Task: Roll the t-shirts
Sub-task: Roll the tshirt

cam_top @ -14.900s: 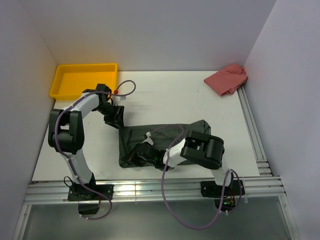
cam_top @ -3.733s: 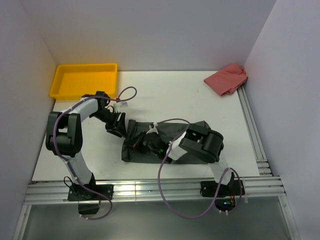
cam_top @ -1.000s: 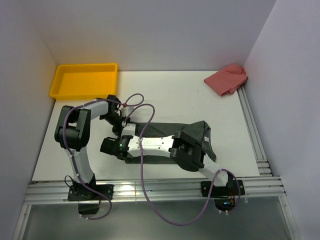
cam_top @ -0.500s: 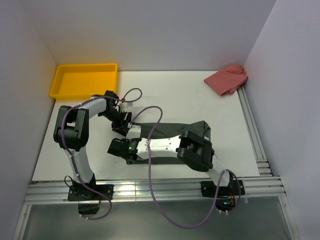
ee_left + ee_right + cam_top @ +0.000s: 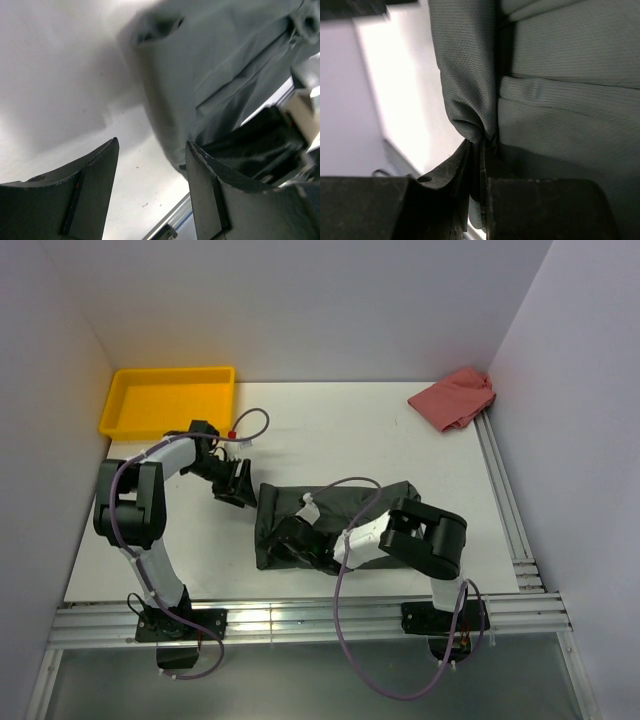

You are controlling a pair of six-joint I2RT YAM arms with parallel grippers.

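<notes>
The right gripper has pulled back rightward, jaws pinched tight on the left fold of the dark charcoal-grey fabric t-shirt (roll seemingly starting); the left gripper gapes wide, empty.

You're looking at a dark charcoal-grey t-shirt with a fine mesh weave, on a white table. Yellow tray at 10 o'clock, plain. Salmon-pink cloth at 2 o'clock, plain. Left end effector and right end effector are both black.
</notes>
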